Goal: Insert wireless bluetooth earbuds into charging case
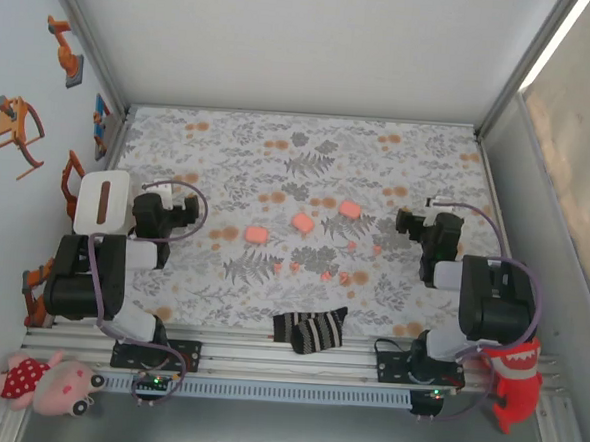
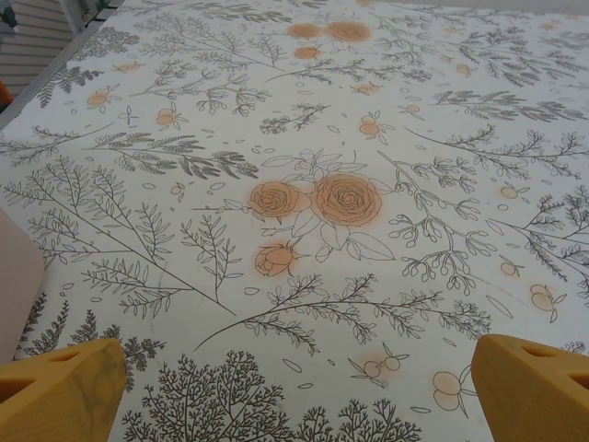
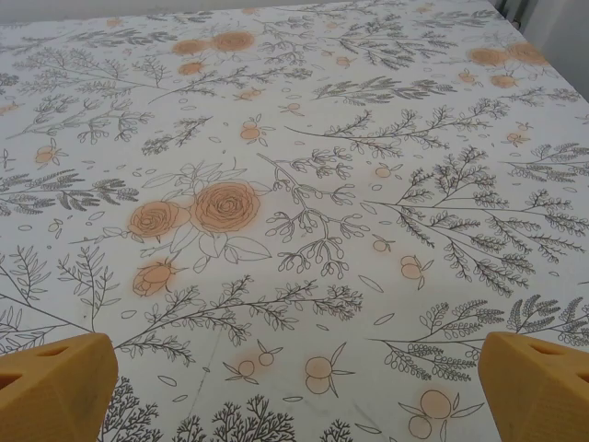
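Loosely scattered, tiny coral-red earbuds (image 1: 325, 276) lie apart; left claw (image 2: 299, 391) and right claw (image 3: 296, 387) gape empty.

Bright, even light; soft shadows; sharp focus.

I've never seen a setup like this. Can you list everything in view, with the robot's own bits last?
Cloth: one, white with grey leaves and orange flowers, covering the table.
Charging cases: three, salmon pink, in a slanted row mid-cloth.
Earbuds: several, exact count unclear, coral red, scattered just nearer than the cases.
Striped fabric: one, black and white, possibly a sock, near edge, centre.
Pink plush toy: one, near left corner.
Red plush toy: one, near right corner.
Wall stickers: several, mostly orange, left wall.
Left arm: one, black and white, left side, jaws open and empty.
Right arm: one, black and white, right side, jaws open and empty.
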